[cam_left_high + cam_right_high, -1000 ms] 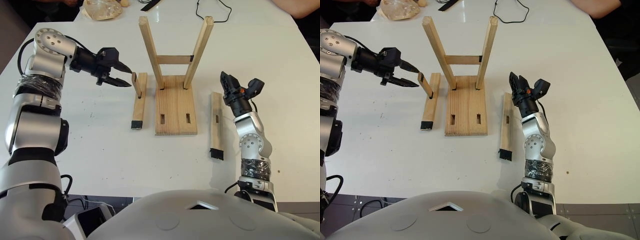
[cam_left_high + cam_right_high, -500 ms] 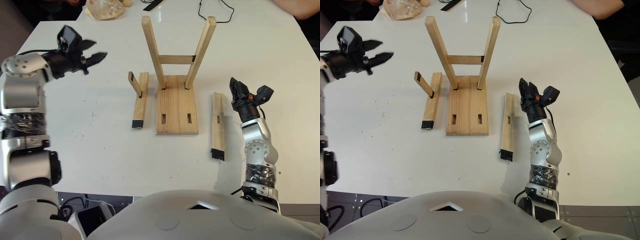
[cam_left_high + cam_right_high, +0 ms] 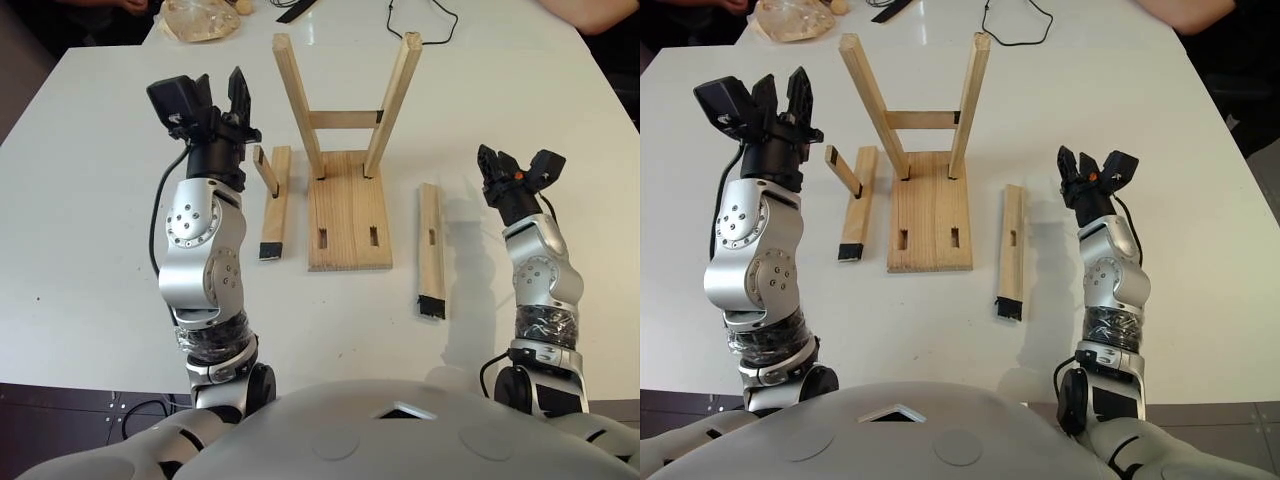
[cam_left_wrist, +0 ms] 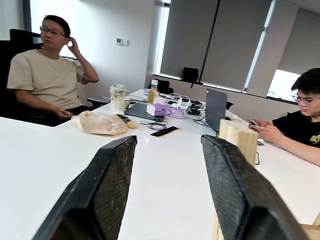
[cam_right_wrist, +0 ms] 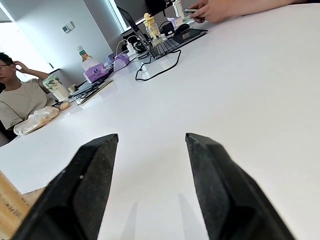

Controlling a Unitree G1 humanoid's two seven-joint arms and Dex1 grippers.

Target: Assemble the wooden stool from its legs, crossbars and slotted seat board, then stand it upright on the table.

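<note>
One white counter (image 3: 90,200), seen from above. Near its middle, a slotted seat board (image 3: 348,220) lying flat, with two legs (image 3: 298,105) standing up from the slots at its far end, joined partway up by a crossbar (image 3: 345,119); two more slots by the near end, nothing in them. Just left of the board, a loose leg (image 3: 275,200) lying flat, dark cap at the end toward the counter's near edge, and a short crossbar (image 3: 265,168) stuck in near its far end and angled upward. Right of the board, a little apart, a second loose leg (image 3: 430,245) lying flat, dark cap likewise toward the near edge. Left claw (image 3: 782,88) raised above the counter just left of the short crossbar, fingers pointing up and partly open, holding nothing. Right claw (image 3: 1075,162) raised between the second loose leg and the counter's right edge, fingers also partly open, holding nothing. By the far left corner, a crumpled clear bag (image 3: 203,18); along the far edge, a thin black cable (image 3: 420,20).
</note>
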